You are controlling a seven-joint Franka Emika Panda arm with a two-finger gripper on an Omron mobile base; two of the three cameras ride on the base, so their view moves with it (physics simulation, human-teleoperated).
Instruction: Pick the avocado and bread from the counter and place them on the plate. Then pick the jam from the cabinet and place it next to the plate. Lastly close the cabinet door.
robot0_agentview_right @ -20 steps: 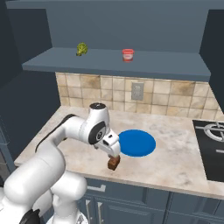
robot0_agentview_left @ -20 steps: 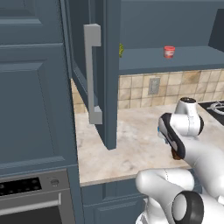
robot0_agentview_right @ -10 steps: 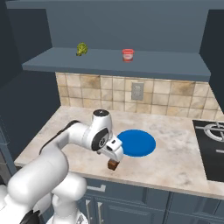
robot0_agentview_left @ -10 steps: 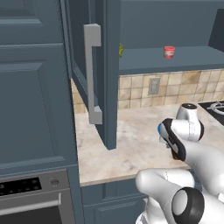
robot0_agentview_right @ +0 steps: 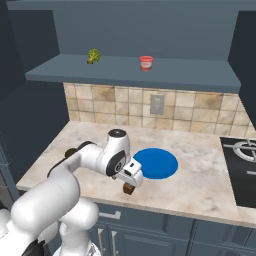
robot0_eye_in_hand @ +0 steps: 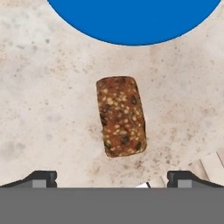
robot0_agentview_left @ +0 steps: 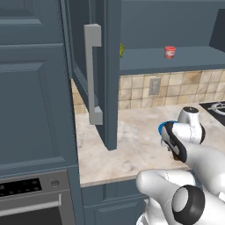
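Beige counter [robot0_agentview_right: 200,185], gripper [robot0_eye_in_hand: 112,177] lowered over the bread [robot0_eye_in_hand: 121,116] with jaws wide apart.

Compared with the frames one second and half a second back, the arm has moved only slightly, keeping the gripper over the bread; the bread, plate and jam have not moved. In the hand view the bread lies flat on the stone, centred between the two fingertips [robot0_eye_in_hand: 41,177] and just ahead of them, nothing held. Beyond the bread, farther from the gripper, lies the plate [robot0_eye_in_hand: 131,17], near the loaf but not touching it and bare. High above the gripper, on the open cabinet's shelf [robot0_agentview_right: 135,70], stands the jam [robot0_agentview_right: 146,62]; the cabinet door [robot0_agentview_left: 94,74] stands open. Judgement: the approach is nearly complete, closing on the bread comes next, and no item is yet plated.
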